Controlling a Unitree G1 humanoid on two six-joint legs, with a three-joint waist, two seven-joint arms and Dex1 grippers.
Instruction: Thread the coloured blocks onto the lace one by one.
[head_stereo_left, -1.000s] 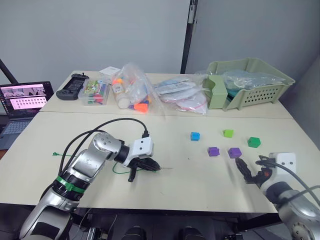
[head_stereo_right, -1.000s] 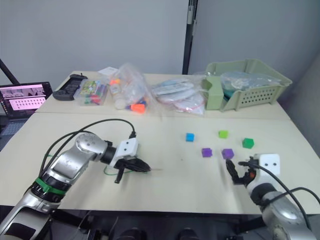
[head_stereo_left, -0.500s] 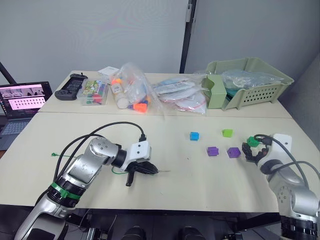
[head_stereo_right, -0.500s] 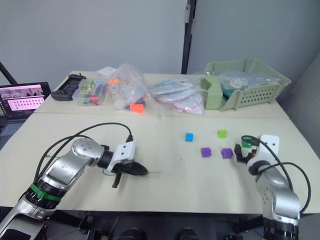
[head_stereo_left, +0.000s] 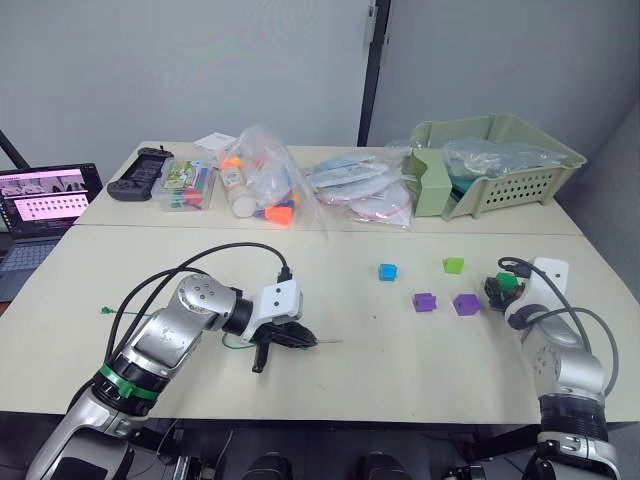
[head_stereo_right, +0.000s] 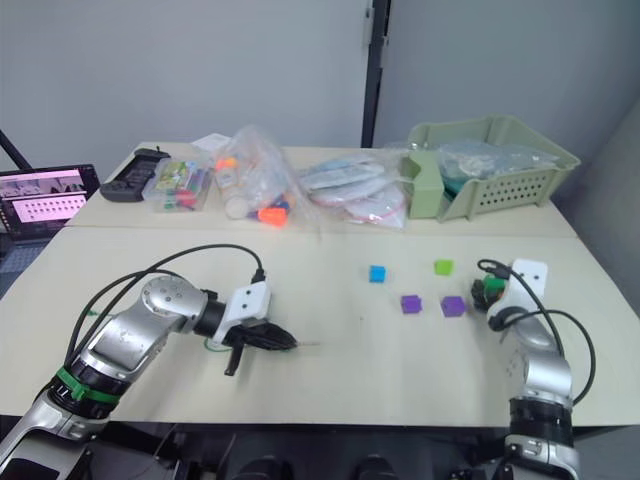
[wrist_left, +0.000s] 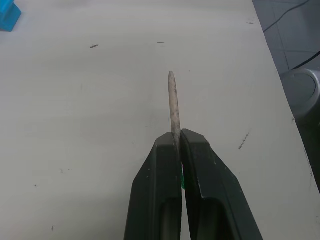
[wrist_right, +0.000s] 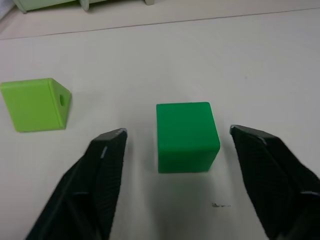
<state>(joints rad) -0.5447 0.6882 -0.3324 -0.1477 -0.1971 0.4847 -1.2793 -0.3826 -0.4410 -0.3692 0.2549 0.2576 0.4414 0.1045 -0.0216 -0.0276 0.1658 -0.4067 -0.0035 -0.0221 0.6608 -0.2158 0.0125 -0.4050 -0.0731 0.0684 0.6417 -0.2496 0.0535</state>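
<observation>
Fingers of the right gripper (wrist_right: 175, 145) stand spread wide with the small darker green plastic cube (wrist_right: 186, 136) resting on the table squarely between them, touching neither, so the coming grasp looks like a matter of simply closing in. Just off one finger's outer side sits the light green plastic cube (wrist_right: 35, 104), its threading hole facing the gripper. Well apart, the left gripper (wrist_left: 177, 142) is pressed together on the thin green lace (head_stereo_left: 235, 343), whose stiff pale needle tip (wrist_left: 173, 102) sticks straight out ahead along the fingers' line.

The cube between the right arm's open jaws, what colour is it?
Darker green cube, seen best in the right wrist view.
</observation>
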